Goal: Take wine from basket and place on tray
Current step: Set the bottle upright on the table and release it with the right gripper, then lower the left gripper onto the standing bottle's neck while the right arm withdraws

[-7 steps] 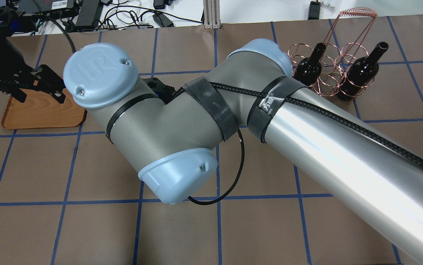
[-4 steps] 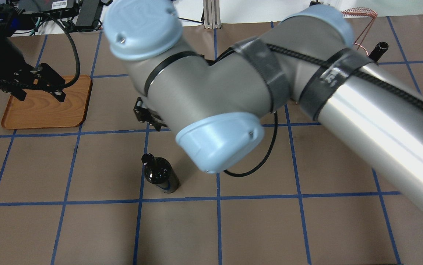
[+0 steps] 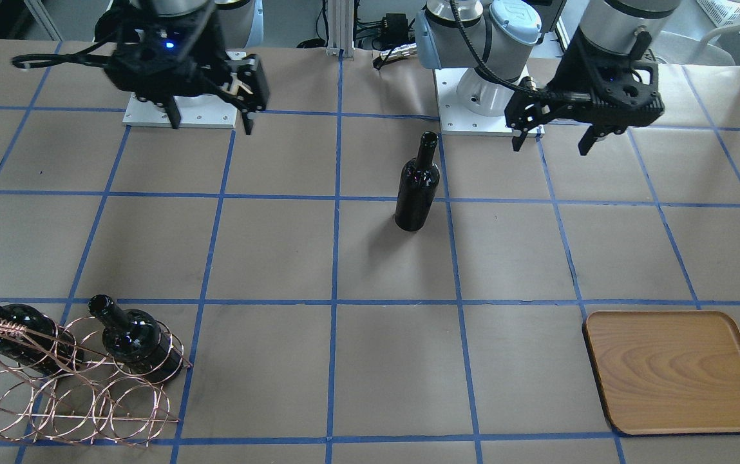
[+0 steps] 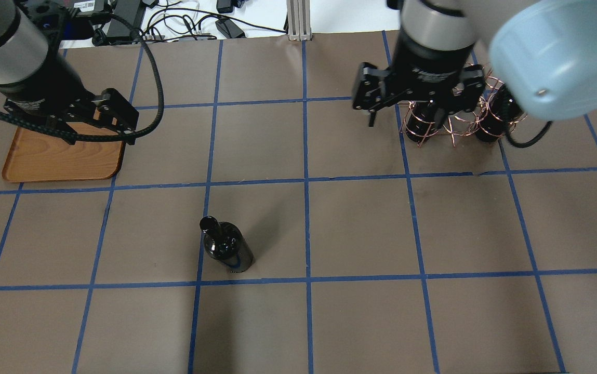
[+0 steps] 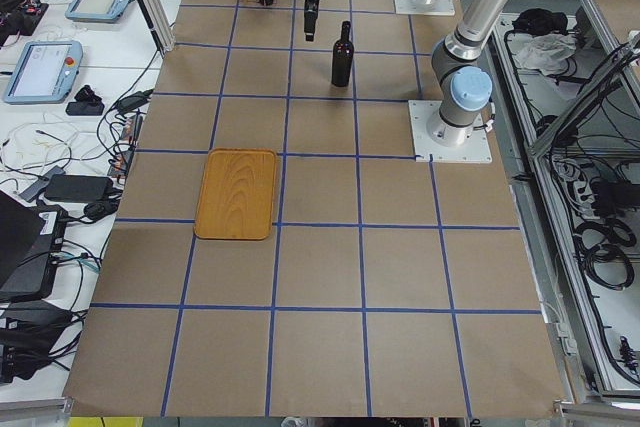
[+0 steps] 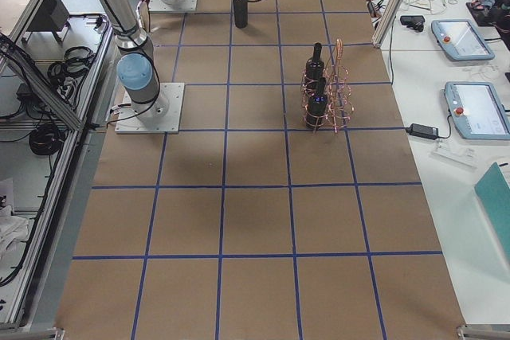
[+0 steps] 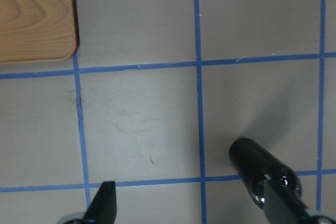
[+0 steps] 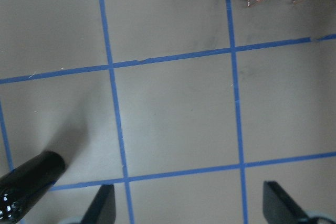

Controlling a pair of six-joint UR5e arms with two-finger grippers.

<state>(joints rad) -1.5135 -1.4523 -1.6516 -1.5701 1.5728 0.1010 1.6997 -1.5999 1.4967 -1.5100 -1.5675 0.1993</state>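
The left gripper [image 3: 551,140] hangs above the table with its two fingers spread wide. Nothing is between them and they touch nothing. The right gripper [image 3: 210,124] looks the same: its fingers are far apart and empty, in the air over the table near the robot's base. The wine [image 3: 416,193] stands upright on the brown table paper, alone, between the two grippers and apart from both. It is outside the basket [image 3: 73,403] and well apart from the tray [image 3: 679,374], which lies flat on the left arm's side. The basket is on the right arm's side, and two other bottles [image 3: 134,341] sit in its wire hoops.
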